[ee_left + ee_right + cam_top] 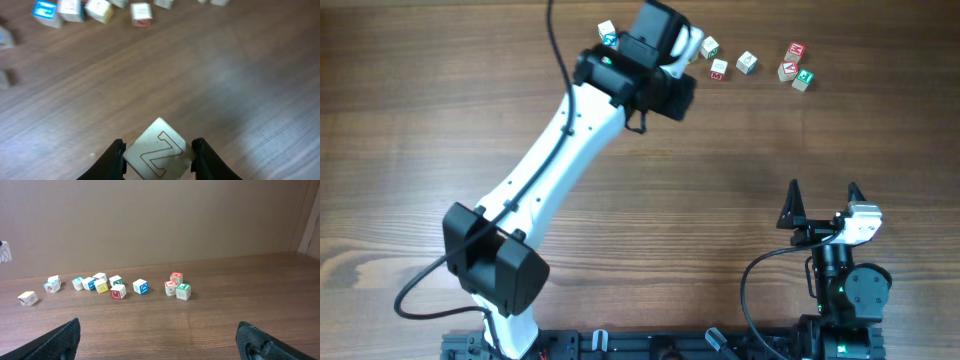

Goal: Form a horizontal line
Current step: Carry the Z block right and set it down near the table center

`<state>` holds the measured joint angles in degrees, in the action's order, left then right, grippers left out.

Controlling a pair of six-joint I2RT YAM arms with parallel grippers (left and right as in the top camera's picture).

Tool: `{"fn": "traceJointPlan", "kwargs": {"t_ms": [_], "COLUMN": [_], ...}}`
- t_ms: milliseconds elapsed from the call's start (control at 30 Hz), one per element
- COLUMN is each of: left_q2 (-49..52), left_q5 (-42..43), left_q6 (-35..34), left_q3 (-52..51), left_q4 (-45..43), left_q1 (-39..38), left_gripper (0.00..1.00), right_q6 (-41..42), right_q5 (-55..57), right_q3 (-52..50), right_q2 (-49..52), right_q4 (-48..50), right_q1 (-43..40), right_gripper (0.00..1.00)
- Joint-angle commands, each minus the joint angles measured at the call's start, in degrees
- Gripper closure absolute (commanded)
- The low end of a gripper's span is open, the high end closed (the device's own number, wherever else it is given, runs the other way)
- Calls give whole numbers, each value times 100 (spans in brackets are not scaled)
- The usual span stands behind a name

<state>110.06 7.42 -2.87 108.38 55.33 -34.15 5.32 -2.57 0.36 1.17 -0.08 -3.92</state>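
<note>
Left tool [159,151] clamped on cube [156,142], arm [560,150] outstretched; right tool [823,190] wide open.

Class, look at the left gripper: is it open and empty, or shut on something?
Shut on the pale Z cube: the left wrist view shows the left gripper with a finger against each side.

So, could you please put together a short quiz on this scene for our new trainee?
1. True or false: the left end effector is shut on a cube with a red-outlined letter.
2. The right end effector is: A) open, holding nothing; B) shut on a green cube; C) out of view.
3. Which arm reaches out to the scattered cubes?
Key: 1 true; 2 A; 3 the left arm.
</note>
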Motion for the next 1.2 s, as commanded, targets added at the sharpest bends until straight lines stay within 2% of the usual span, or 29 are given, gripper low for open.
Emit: {"fn": "traceJointPlan", "kwargs": {"t_ms": [0, 133, 467, 733, 900, 1033, 1167], "left_q2": [-74, 39, 647, 1451, 1755, 2024, 2190], "left_q5": [70, 68, 621, 824, 859, 1425, 1423], "left_q6": [-107, -348, -533, -531, -531, -535, -533], "left_q3": [-72, -385, -1283, -1292, -1292, -1292, -1292], "left_q4": [42, -11, -1283, -2006, -2918, -3733, -3960], "left_q1": [-348, -544, -723, -1080, -1222, -1266, -1388], "left_gripper": [73, 73, 74, 75, 74, 69, 66], "right_q6": [81, 81, 81, 81, 79, 81, 81], "right_q5": [-52, -52, -52, -52, -52, -52, -52], "right_q3": [-7, -7, -7, -7, -7, -7, -7], "right_q2": [-24, -24, -24, -24, -24, -24, -24], "right_q4": [13, 13, 13, 13, 13, 13, 13], "right_q1": [-22, -22, -22, -22, -22, -22, -22], "right_gripper": [0, 0, 0, 0, 0, 0, 0]}}
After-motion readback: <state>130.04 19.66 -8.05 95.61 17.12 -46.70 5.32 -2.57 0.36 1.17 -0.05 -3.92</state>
